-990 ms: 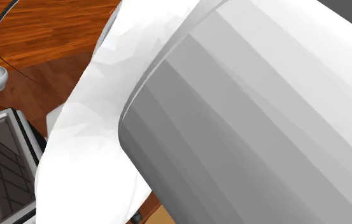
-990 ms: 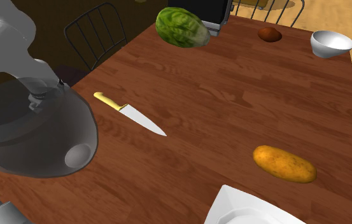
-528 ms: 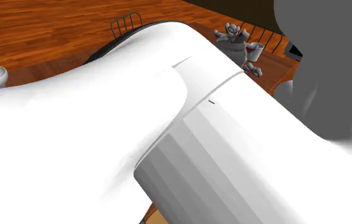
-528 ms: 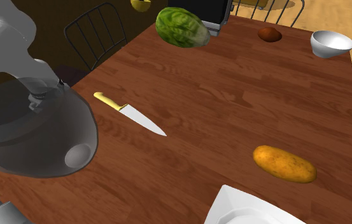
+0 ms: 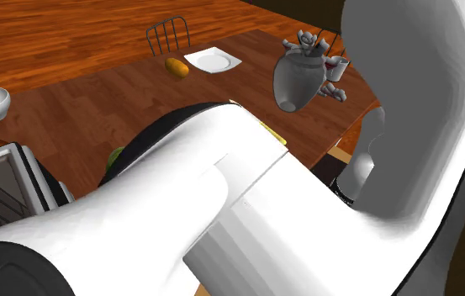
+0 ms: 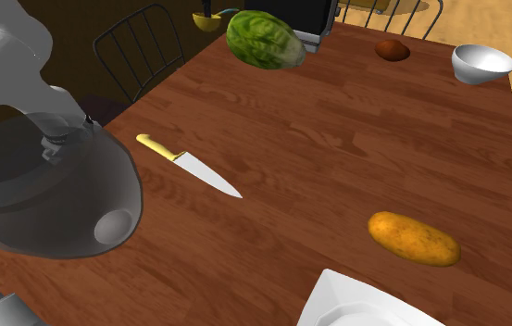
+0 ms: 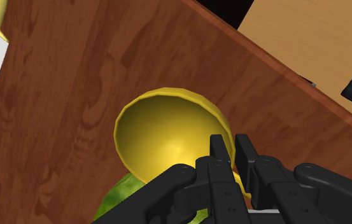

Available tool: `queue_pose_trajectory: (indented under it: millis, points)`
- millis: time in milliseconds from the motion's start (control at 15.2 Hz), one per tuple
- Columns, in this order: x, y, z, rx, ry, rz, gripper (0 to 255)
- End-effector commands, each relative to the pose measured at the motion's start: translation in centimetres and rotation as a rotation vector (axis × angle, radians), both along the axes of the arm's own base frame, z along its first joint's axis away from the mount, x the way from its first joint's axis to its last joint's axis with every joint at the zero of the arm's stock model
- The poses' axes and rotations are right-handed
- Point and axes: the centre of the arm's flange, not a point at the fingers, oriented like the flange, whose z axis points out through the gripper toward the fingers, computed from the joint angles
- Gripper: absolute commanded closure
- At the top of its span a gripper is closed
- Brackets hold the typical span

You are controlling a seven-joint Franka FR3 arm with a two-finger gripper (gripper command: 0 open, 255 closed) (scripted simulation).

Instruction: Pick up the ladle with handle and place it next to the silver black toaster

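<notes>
My gripper [image 7: 230,149] is shut on the thin handle of a yellow ladle [image 7: 165,130], whose round bowl hangs just beyond the fingertips, above the wooden table [image 7: 72,127]. A green melon [image 7: 122,196] lies under the ladle. In the second exterior view the ladle [image 6: 209,18] shows at the top edge, just left of the melon [image 6: 265,39] and the black toaster [image 6: 300,17]. The shoulder view has the toaster [image 5: 7,189] at its left, white-sided with a dark slotted top. My white arm [image 5: 247,210] hides the ladle there.
A yellow-handled knife [image 6: 189,165] lies mid-table. An orange potato [image 6: 413,237] and a white plate [image 6: 355,306] are near the front. A white bowl [image 6: 481,63] and a brown lump [image 6: 393,49] sit at the far right. A dark chair [image 6: 143,51] stands beside the table.
The ladle has come into the second exterior view at the top edge, nearer the melon. In the shoulder view my arm has swung and uncovered more of the table.
</notes>
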Motion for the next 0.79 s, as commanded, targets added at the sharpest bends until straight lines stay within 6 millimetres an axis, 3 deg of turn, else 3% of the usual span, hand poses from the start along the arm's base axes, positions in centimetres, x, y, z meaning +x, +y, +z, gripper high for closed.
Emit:
queue_pose_trajectory:
  millis: [0, 726]
  points:
    - [0.0, 0.0, -1.1, 0.000, 0.000, 0.000, 255]
    - [0.0, 0.0, -6.9, 0.000, 0.000, 0.000, 255]
